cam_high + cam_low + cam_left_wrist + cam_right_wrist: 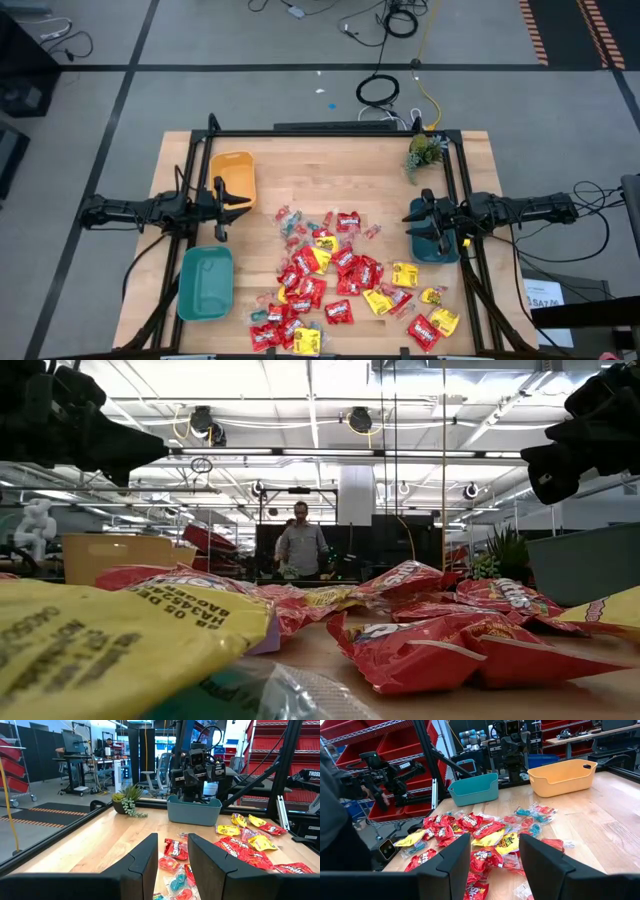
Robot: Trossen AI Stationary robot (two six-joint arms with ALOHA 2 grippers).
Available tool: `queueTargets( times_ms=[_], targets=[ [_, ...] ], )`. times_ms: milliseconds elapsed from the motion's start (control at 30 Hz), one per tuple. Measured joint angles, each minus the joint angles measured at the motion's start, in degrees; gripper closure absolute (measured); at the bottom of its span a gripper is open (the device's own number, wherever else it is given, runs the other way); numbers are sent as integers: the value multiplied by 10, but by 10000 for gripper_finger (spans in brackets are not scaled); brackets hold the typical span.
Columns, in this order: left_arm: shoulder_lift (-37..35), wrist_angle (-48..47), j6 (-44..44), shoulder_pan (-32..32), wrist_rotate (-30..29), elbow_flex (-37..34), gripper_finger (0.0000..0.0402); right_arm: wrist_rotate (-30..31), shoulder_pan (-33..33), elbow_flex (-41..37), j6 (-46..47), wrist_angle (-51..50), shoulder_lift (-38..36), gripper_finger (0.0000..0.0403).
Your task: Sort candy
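Note:
The candy (340, 285) lies heaped on the table's middle and near part: glossy red packets, yellow packets (404, 274) and small clear pink and teal pieces (292, 222). It also shows in the low view (420, 645) and both wrist views (235, 845) (485, 837). My left gripper (222, 208) hangs open over the table's left side, between the yellow bin (232, 176) and the teal bin (206, 282). My right gripper (418, 222) hangs open over the dark teal bin (436, 240) at the right edge. Neither touches anything.
A small green plant (424, 152) stands at the far right corner. A black frame (330, 132) runs round the table. A person (302, 545) stands in the room beyond the far edge. Bare wood (330, 175) lies between the bins and the far edge.

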Motion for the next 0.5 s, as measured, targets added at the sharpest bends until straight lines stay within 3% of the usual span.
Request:
queueTargets(
  times_ms=[500],
  targets=[
    [0,42,0,0,0,0,285,0,0,0,0,0,0,243]
  ],
)
